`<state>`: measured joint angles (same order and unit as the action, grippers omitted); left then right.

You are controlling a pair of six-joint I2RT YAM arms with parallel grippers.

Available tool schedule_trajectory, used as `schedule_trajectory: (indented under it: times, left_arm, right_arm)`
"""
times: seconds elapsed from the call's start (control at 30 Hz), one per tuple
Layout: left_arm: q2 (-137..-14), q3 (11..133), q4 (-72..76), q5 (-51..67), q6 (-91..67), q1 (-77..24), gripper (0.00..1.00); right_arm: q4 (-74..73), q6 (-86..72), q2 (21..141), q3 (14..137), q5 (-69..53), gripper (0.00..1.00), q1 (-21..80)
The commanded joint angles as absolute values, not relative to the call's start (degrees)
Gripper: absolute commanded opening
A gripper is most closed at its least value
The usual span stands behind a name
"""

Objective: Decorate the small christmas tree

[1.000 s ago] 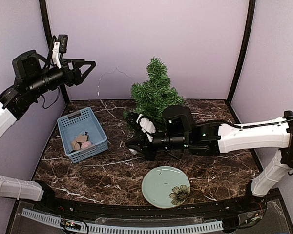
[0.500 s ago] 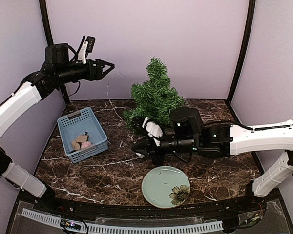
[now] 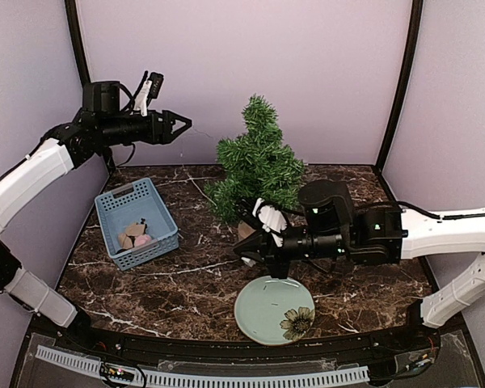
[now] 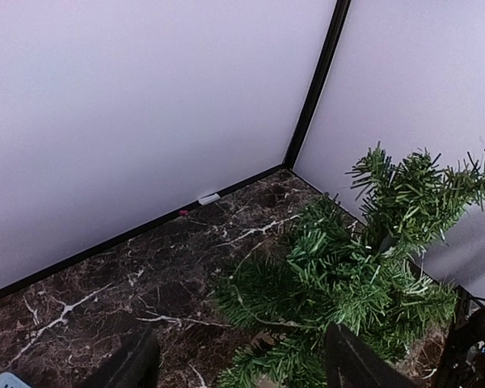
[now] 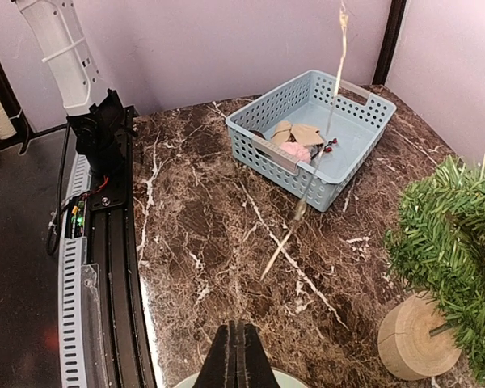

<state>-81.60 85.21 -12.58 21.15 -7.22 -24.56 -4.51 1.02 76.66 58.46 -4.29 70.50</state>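
A left claw (image 3: 183,129) is held high against the lilac back wall (image 3: 307,65), its fingers (image 4: 137,364) spread wide with nothing seen between them. The height is judged to be chosen so that a garland could be carried over the treetop rather than dragged through the branches. Below it, a light blue perforated plastic basket (image 3: 137,222) is set on the dark brown white-veined marble surface (image 3: 186,283), within the left arm's reach. Tan cardboard-like pieces (image 5: 297,133) and a pink item (image 5: 297,152) are kept inside it, presumably as ornaments to be hung. A thin pale strand (image 5: 297,212) is seen from the right wrist running from above down to the surface in front of the basket; whether its upper end is caught on the left claw cannot be told. The small christmas tree (image 3: 259,162), a bushy dark green fir on a round light-wood stump (image 5: 416,339), is stood upright at centre toward the back. No ornament is visible on it, so the decorating is judged barely begun. The right claw (image 3: 242,257) is pressed together with nothing visibly pinched and is held well above the table in front of the tree, with the surface below it bearing a pale green round ceramic plate with a painted flower (image 3: 263,315), which is placed at the near edge
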Motion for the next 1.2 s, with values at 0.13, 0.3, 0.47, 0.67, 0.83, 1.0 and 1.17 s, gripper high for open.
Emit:
schedule_trajectory:
  times: [0.13, 0.3, 0.47, 0.67, 0.83, 1.0, 1.17]
  left_arm:
    - [-70.01, 72.17, -3.04, 21.65, 3.6, -22.61, 0.73]
    - [-67.55, 65.58, 1.52, 30.18, 10.46, -22.59, 0.73]
    - [-68.0, 63.54, 1.49, 37.19, 21.58, -22.63, 0.72]
    - [-69.35, 62.02, 2.78, 43.23, 28.86, -24.19, 0.7]
    - [-71.7, 63.46, 0.93, 43.26, 34.07, -28.59, 0.67]
    - [-74.82, 64.97, -3.41, 42.12, 37.65, -33.38, 0.61]
    - [-76.03, 64.98, -5.16, 42.75, 37.95, -35.25, 0.44]
  right_arm:
    - [-7.17, 1.04, 73.82, 56.99, -5.04, 0.0, 71.36]
    - [-10.84, 0.99, 72.98, 56.94, -7.11, 0.0, 71.44]
    - [-13.65, 0.3, 72.21, 56.15, -8.44, 0.0, 71.45]
    - [-16.78, -2.54, 70.0, 53.94, -8.11, 0.0, 71.43]
    - [-17.67, -5.98, 67.06, 51.41, -6.51, 0.0, 71.45]
    - [-19.44, -9.89, 62.76, 48.69, -3.16, 0.0, 71.35]
    - [-21.4, -14.94, 56.97, 46.23, -0.32, 0.0, 71.1]
